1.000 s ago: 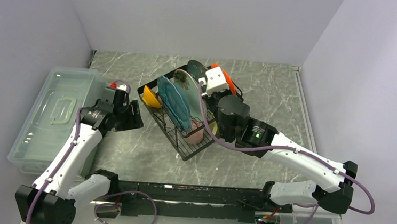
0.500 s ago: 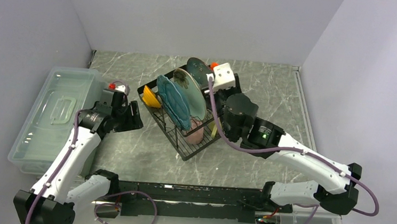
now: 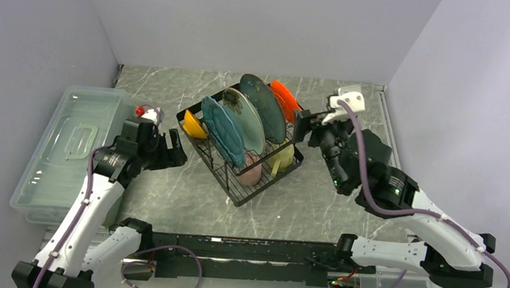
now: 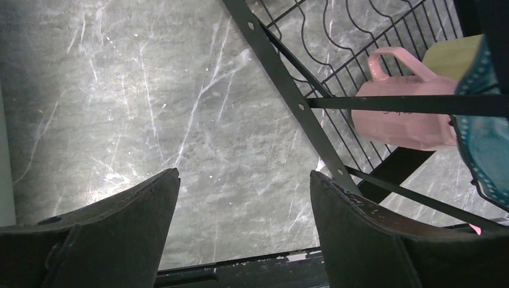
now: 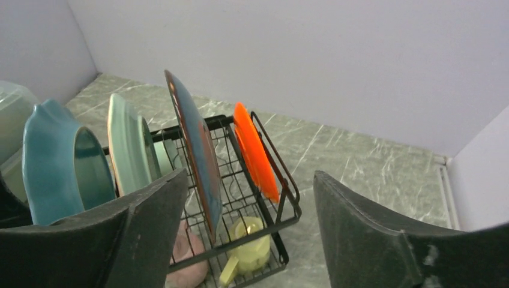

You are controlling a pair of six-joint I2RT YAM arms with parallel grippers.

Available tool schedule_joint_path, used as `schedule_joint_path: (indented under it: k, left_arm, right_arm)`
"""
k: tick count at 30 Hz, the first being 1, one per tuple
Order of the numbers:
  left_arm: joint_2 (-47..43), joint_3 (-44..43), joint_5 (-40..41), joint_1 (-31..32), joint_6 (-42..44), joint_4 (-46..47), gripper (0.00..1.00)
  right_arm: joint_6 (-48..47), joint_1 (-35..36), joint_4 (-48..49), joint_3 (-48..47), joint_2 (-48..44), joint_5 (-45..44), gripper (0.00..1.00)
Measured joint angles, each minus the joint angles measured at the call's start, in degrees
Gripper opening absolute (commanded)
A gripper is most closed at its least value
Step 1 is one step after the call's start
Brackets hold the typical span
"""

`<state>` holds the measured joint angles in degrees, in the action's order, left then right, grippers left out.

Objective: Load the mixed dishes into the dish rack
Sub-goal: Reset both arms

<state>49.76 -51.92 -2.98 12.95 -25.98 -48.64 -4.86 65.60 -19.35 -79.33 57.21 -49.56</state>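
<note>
Mid-table, set askew: dish rack (image 3: 230, 178). Carries teal plates (image 3: 224, 133) on edge, small orange-red plate (image 3: 284, 99) at its 1 o'clock end, orange-yellow bowl (image 3: 195, 127) at 10 o'clock, pink mug (image 3: 251, 170) and pale yellow mug (image 3: 280, 161) low at 5 o'clock. At rack's 9 o'clock, just off the rim: left tool (image 4: 244, 177), released, empty. At 3 o'clock, near the orange-red plate but apart: right tool (image 5: 250, 177), released, empty.

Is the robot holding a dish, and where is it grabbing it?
Nothing is held. The left gripper and the right gripper are both open and empty, beside the dish rack.
</note>
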Motion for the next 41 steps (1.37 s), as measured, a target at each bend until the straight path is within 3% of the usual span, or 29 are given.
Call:
schedule_joint_path:
  k: [5, 15, 30, 41]
  left_arm:
    - [-4.00, 0.11, 0.04, 0.00, 0.00, 0.52, 0.99]
    - [-10.03, 0.11, 0.79, 0.00, -0.22, 1.27, 0.99]
    - [-17.00, 1.36, 1.97, 0.00, -0.22, 1.27, 0.99]
    - [-20.20, 2.08, 1.99, 0.00, -0.20, 2.10, 0.99]
  right_arm:
    - [8.04, -0.37, -6.27, 5.97, -7.32, -0.63, 0.94]
    - [27.15, -2.56, -16.65, 22.64, -19.32, -1.36, 1.00]
    - [49.09, -12.11, -18.62, 41.75, -21.40, 7.80, 1.00]
    - [54.45, -14.16, -16.48, 45.35, -21.92, 10.99, 1.00]
